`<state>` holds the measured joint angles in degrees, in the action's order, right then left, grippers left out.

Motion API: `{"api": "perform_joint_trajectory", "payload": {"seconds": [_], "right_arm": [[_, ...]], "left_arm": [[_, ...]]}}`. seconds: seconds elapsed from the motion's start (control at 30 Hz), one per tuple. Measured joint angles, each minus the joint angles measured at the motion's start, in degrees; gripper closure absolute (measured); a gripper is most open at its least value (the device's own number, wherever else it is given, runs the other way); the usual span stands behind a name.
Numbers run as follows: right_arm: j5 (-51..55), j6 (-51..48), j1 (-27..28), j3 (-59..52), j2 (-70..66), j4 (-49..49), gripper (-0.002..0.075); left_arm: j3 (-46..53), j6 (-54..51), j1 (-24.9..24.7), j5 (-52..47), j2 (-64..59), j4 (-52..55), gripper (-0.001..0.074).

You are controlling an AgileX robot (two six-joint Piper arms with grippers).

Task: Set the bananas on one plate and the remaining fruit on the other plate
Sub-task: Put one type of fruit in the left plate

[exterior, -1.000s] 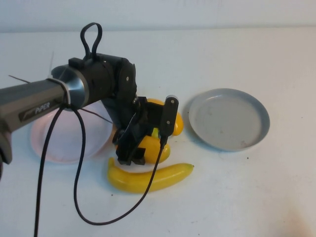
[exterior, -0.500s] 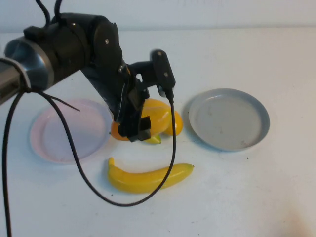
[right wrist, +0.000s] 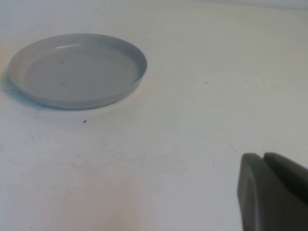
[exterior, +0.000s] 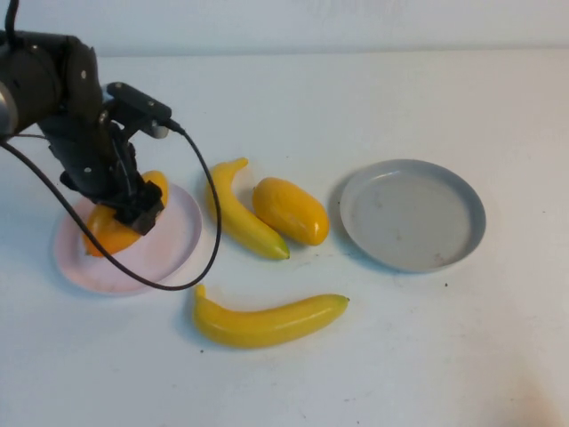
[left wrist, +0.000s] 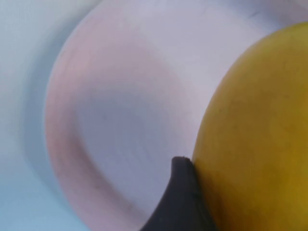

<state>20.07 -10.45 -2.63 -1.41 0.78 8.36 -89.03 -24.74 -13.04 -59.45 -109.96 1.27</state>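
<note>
Two bananas [exterior: 242, 212] [exterior: 269, 320] and one mango [exterior: 291, 210] lay on the desk between two plates, while the left end effector [exterior: 124, 213] gripped the second mango [exterior: 114, 227] over the pink plate [exterior: 178, 233]; the right end effector [right wrist: 272, 192] was closed beside the grey plate [exterior: 413, 213].

A bare test bench in a lab, by the look of it: a plain white table [exterior: 400, 356] meeting a blank pale wall [exterior: 356, 22] along the frame's top edge, with toy fruit and plates laid out.
</note>
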Motion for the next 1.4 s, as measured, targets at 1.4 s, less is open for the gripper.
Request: {"api": "perform_joint_trajectory", "payload": {"seconds": [1.4], "right_arm": [[0.00, 0.00, 0.00, 0.00, 0.00, 0.00, 0.0741]], "left_arm": [[-13.84, 29.72, -4.16, -6.38, -3.28, -0.09, 0.0076]]}}
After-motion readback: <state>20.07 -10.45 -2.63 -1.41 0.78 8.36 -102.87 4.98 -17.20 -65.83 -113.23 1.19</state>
